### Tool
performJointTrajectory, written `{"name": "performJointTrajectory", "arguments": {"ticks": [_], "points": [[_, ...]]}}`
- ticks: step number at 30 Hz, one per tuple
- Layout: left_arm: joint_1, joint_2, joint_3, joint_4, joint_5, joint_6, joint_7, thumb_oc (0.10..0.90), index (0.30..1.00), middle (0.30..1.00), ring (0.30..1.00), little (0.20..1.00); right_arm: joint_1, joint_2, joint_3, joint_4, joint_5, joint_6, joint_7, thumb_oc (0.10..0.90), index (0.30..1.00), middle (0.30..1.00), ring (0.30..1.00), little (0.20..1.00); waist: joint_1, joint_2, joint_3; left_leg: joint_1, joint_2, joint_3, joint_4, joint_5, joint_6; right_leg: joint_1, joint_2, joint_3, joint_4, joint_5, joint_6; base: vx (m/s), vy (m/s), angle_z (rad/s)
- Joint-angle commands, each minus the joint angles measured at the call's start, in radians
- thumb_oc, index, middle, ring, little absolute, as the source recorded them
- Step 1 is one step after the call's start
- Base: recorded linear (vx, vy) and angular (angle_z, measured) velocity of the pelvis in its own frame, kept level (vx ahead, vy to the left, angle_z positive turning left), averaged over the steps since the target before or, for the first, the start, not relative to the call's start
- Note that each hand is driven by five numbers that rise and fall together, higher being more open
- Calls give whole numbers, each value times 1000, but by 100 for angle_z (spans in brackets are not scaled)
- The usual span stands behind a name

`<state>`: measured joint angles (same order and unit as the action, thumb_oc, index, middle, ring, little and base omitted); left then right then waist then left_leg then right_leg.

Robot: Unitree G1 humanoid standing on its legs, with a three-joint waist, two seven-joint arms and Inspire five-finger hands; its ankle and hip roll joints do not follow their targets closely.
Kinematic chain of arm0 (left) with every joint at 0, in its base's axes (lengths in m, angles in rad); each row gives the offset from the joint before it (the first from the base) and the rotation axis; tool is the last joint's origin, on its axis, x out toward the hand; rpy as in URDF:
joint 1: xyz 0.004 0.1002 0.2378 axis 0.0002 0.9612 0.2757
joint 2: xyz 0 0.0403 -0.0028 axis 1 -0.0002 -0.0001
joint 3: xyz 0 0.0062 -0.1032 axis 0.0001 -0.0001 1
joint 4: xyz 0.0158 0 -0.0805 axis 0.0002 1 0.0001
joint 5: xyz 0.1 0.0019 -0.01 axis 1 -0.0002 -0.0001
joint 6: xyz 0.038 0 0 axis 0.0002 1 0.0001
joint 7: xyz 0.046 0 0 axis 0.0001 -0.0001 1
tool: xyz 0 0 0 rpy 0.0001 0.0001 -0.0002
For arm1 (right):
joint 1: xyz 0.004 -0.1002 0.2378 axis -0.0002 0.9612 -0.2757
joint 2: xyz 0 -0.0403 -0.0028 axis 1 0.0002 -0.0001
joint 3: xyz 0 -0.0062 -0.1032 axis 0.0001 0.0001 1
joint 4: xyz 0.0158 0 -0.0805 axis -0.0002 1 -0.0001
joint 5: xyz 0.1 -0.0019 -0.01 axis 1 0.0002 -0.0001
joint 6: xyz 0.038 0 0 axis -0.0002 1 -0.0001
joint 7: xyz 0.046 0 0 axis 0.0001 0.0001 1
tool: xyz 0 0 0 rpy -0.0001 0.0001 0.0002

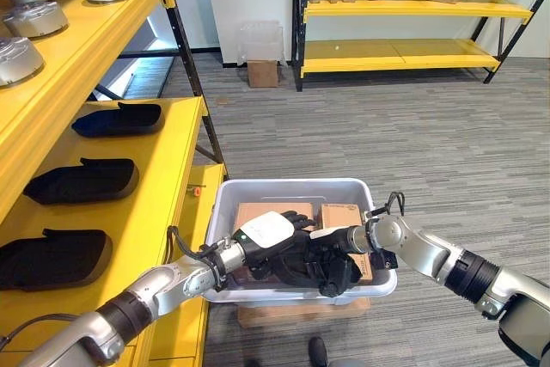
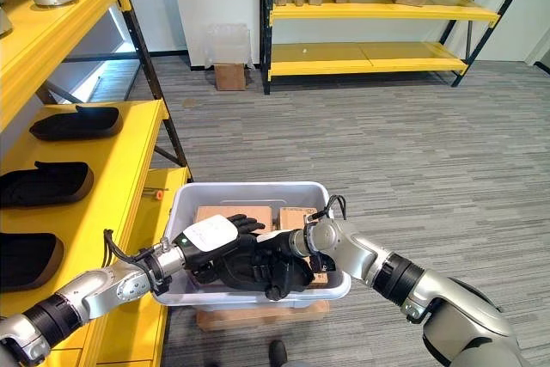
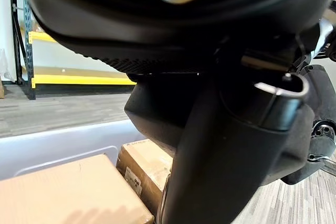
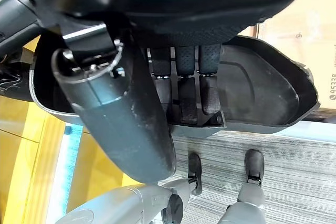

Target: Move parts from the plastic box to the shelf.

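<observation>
Lower center: black shell part (image 4: 262, 85) clamped by right hand (image 2: 288, 268), lifting from plastic box (image 2: 185, 204) toward shelf (image 1: 163, 186).

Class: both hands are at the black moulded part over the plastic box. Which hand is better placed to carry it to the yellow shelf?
Probably the left hand: its arm enters beside the yellow shelf, and it is already open beside the black moulded plastic part. The right hand is farther away.

- plastic box (image 1: 222, 204): whitish, see-through
- part (image 4: 262, 93): plain black
- cartons (image 1: 340, 215) inside: brown cardboard
- shelf (image 1: 146, 204): bright yellow
- floor (image 1: 412, 143): grey, streaky stripes
</observation>
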<state>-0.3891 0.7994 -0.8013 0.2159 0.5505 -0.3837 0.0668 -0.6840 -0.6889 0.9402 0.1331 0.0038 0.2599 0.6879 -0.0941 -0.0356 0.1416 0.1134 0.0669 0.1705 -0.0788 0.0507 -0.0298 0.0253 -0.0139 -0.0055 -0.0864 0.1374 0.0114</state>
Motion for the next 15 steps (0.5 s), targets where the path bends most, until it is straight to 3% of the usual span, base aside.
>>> {"name": "performJointTrajectory", "arguments": {"ticks": [1,5,9,15], "points": [[-207,-249,-103,-159,-247,-70,-3,400,300,300,300,300,-143,199,-41,-25,112,-77,-114,400,300,300,300,300,-1,-3,-58,16,77,2,-8,-71,-28,63,-79,-30,26,-108,105,0,0,0],[-146,-311,-67,-100,-488,9,-101,400,300,300,300,300,-125,221,-60,-14,108,-89,-131,400,300,300,300,300,3,-6,-56,18,74,2,-8,-73,-27,63,-78,-33,25,-108,103,0,0,0],[-99,-330,-34,-87,-497,-6,-142,400,300,300,300,300,-112,222,-81,-18,116,-80,-149,400,300,300,300,300,10,-9,-56,18,73,2,-8,-73,-28,64,-78,-36,21,-104,103,0,0,0],[-53,-348,-10,-56,-456,-53,-106,400,300,300,300,300,-90,248,-127,-3,114,-55,-181,400,300,300,300,300,10,-10,-54,23,68,5,-8,-75,-27,66,-79,-38,16,-99,104,0,0,0]]}}
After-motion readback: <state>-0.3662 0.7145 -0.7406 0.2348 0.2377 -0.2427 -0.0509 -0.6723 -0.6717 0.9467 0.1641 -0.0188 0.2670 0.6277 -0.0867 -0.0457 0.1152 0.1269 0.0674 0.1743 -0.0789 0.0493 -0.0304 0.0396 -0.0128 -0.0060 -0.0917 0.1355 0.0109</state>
